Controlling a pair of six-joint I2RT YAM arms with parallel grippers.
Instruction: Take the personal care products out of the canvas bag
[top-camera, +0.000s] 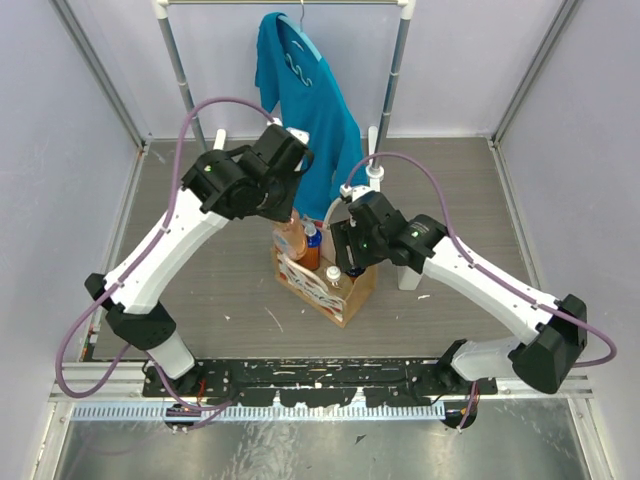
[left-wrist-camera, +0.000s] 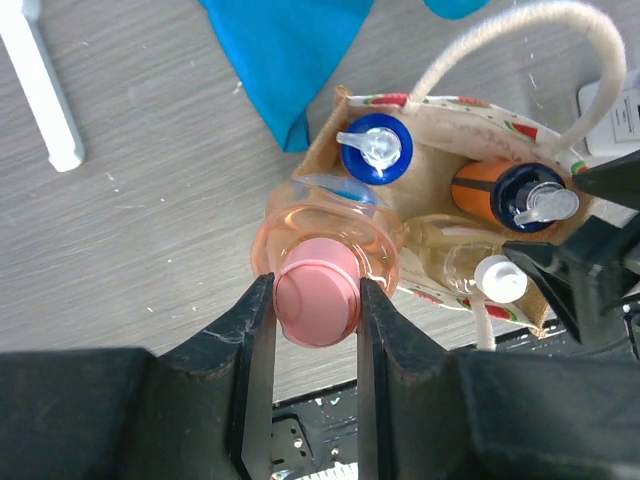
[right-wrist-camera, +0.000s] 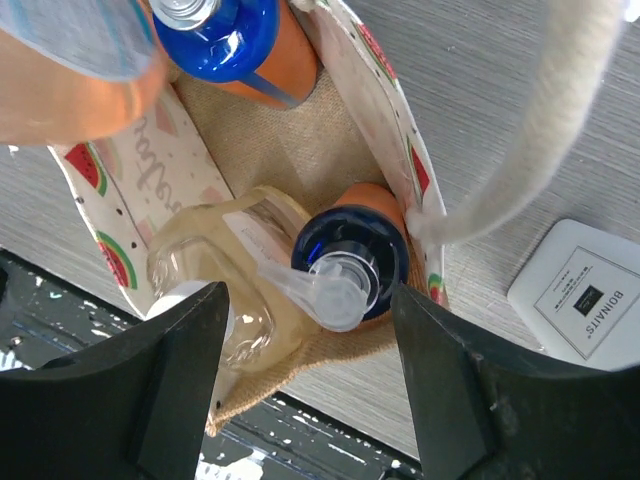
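The canvas bag (top-camera: 345, 297) stands mid-table with watermelon-print walls (left-wrist-camera: 478, 112). My left gripper (left-wrist-camera: 316, 295) is shut on the pink cap (left-wrist-camera: 317, 312) of a clear peach bottle (left-wrist-camera: 325, 232), held over the bag's far-left corner (top-camera: 291, 238). My right gripper (right-wrist-camera: 310, 310) is open just above the bag, its jaws either side of an orange bottle with a dark blue pump cap (right-wrist-camera: 350, 262) without touching it. Inside the bag are also a clear yellowish bottle with a white cap (right-wrist-camera: 215, 275) and an orange bottle with a bright blue cap (right-wrist-camera: 225, 35).
A white rectangular labelled item (right-wrist-camera: 585, 295) lies on the table right of the bag. A cream loop handle (right-wrist-camera: 545, 140) arches over the bag. A teal garment (top-camera: 300, 90) hangs on a white rack behind the bag, one rack foot (left-wrist-camera: 45, 95) to the left.
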